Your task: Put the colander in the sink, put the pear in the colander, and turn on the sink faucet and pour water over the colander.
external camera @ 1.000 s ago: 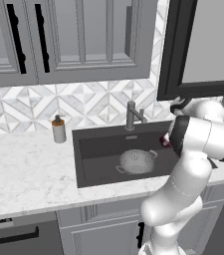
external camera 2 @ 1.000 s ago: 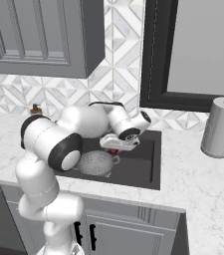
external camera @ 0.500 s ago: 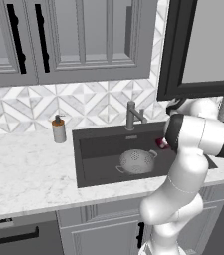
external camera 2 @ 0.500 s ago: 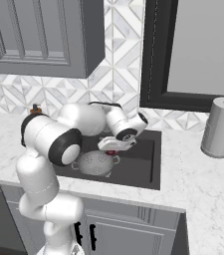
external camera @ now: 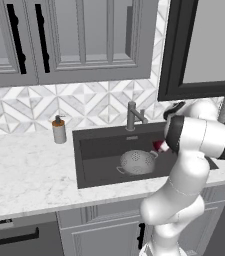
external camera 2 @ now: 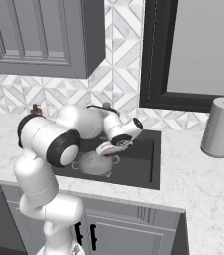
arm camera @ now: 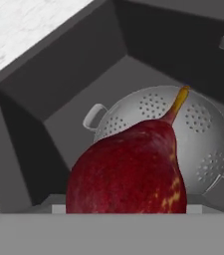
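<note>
Taking the sink [external camera: 91,165] as the reference, the colander [external camera: 137,162] sat on the basin floor toward the front, left of the gripper [external camera: 160,146] in the left base view, with the sink faucet [external camera: 132,116] rising from the back rim behind it. The gripper was clamped on the pear [external camera: 159,145], with its jaws set wide around the fruit, and the pear hung above the basin off the colander's right rim, clear of the bowl. In the right base view the pear [external camera 2: 106,155] appeared just over the colander [external camera 2: 96,163]. In the hand view the pear [arm camera: 128,169] filled the foreground, its long axis running across the gripper's line of sight with the stem pointing at the colander [arm camera: 193,129] beyond. By judgement, the release required the pear to be centred over the bowl, so the remaining offset lay toward the colander's middle.
</note>
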{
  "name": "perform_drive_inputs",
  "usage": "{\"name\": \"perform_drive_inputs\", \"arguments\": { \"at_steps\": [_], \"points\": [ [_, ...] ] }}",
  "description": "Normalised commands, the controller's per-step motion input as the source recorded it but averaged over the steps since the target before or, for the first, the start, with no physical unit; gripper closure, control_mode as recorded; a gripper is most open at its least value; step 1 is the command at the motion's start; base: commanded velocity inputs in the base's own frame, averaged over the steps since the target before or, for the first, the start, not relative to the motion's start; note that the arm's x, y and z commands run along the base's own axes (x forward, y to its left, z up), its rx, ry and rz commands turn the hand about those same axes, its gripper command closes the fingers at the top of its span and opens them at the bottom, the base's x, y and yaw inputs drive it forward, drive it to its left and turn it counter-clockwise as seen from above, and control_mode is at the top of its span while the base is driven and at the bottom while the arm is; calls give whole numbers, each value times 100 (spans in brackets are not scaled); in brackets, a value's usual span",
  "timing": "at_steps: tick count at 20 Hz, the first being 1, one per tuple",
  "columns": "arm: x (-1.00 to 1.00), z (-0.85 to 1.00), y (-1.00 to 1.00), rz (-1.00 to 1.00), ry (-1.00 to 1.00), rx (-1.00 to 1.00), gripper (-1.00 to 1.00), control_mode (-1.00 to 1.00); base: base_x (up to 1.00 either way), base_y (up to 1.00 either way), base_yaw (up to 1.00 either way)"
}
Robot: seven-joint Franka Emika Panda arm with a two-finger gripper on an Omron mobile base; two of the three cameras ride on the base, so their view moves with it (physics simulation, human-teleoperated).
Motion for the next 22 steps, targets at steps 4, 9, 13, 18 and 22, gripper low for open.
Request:
{"name": "perform_drive_inputs", "arguments": {
  "at_steps": [4,9,13,18,22],
  "points": [
    [1,-17,0,7,-22,-2,100,-100,0,0,0],
    [3,-6,0,9,-14,0,100,-100,0,0,0],
    [14,-3,-4,13,-2,0,100,-100,0,0,0],
    [21,-2,-4,13,0,0,100,-100,0,0,0],
    [17,-6,0,10,0,0,100,-100,0,0,0]
  ]
}}
